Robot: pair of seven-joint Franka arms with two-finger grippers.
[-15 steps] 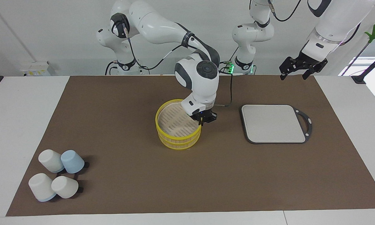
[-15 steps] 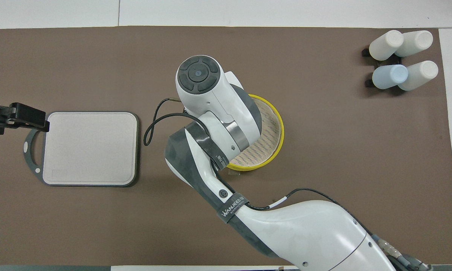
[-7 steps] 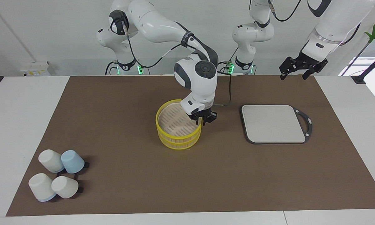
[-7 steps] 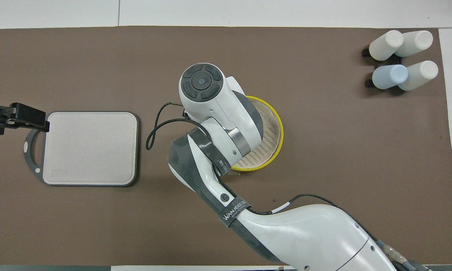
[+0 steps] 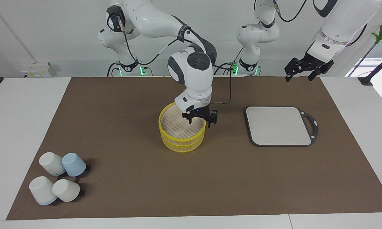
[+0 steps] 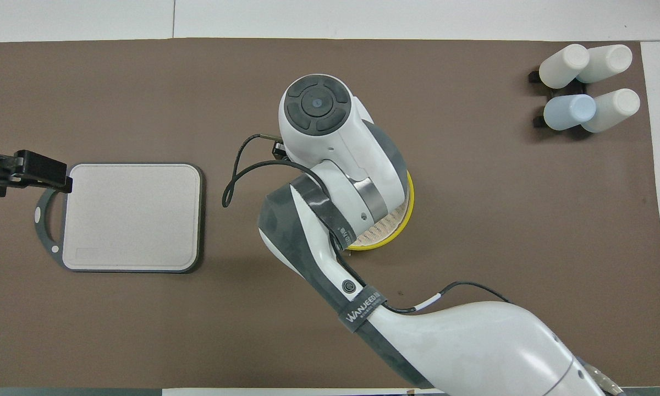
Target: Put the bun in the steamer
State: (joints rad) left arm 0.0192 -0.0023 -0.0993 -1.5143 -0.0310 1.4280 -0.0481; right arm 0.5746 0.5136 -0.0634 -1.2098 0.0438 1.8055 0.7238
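Note:
The yellow-rimmed steamer (image 5: 182,137) stands mid-mat, its two tiers stacked, and its slatted top is partly covered by my right hand. My right gripper (image 5: 200,121) hangs open just over the steamer's rim, on the side toward the left arm's end of the table. I see nothing between its fingers. The bun shows in neither view. From overhead my right arm hides most of the steamer (image 6: 406,214) and the gripper itself. My left gripper (image 5: 300,75) waits open and empty in the air over the mat's edge by the grey board.
A grey board (image 5: 278,125) with a dark looped handle lies flat toward the left arm's end of the table (image 6: 132,217). Several upturned cups (image 5: 57,178), white and pale blue, cluster at the mat's corner toward the right arm's end, farthest from the robots (image 6: 583,88).
My right gripper went from shut to open and slid from beside the steamer's rim to over it, rising slightly. The left arm has not moved.

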